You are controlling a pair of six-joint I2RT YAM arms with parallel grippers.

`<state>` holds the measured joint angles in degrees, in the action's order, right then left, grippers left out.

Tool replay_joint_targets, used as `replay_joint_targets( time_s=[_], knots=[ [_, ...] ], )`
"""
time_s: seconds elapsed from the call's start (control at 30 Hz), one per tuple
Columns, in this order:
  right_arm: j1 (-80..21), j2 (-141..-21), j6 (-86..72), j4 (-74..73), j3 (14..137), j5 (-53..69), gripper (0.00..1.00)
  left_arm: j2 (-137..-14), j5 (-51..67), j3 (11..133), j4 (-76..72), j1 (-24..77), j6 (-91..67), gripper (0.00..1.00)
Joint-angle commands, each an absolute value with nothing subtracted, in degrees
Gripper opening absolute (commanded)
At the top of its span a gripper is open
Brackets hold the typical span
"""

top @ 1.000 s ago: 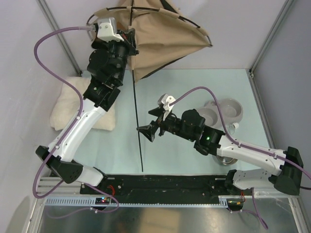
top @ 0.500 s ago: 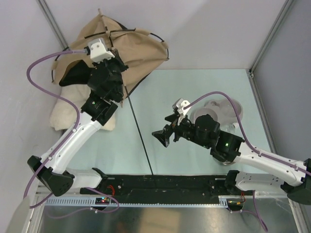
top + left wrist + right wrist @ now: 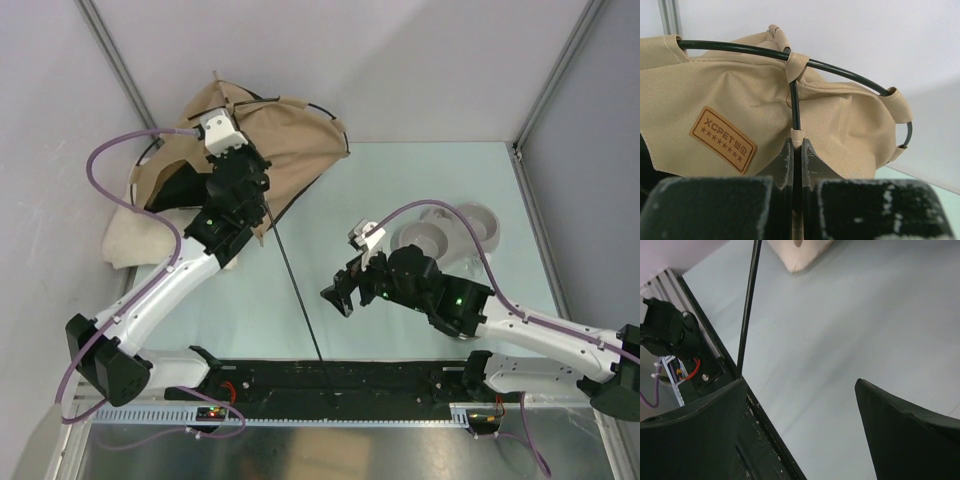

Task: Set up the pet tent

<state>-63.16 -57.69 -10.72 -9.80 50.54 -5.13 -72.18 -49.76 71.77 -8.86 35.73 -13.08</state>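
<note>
Beige tent (image 3: 290,135) in the far-left corner
The left gripper (image 3: 796,150) clamps its pole (image 3: 795,107) near the wall (image 3: 60,100); the right gripper (image 3: 338,296) gapes wide, empty, above open table (image 3: 400,180).

Bright, diffuse light, faint soft shadows; the left end effector (image 3: 796,161) blurs near its camera.

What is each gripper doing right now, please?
Left gripper: closed on a dark pole of the pet tent.
Right gripper: open, holding nothing.
</note>
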Motion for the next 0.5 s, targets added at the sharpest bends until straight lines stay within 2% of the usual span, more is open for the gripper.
replay_joint_targets(
  time_s=[0.0,0.3,0.47],
  knots=[
    [-63.42,-59.28,-13.39,-10.76,49.26,-2.46,0.94,-71.62,-51.46,70.82,-13.44,34.88,-18.23,0.00],
    [-64.54,-61.13,-16.73,-9.58,45.47,-0.63,0.92,-76.74,-53.62,71.44,-12.29,34.52,-21.05,0.00],
    [-64.87,-63.93,-17.93,-7.19,43.64,-0.70,0.90,-77.26,-52.74,71.46,-11.29,34.53,-20.80,0.07]
  ],
)
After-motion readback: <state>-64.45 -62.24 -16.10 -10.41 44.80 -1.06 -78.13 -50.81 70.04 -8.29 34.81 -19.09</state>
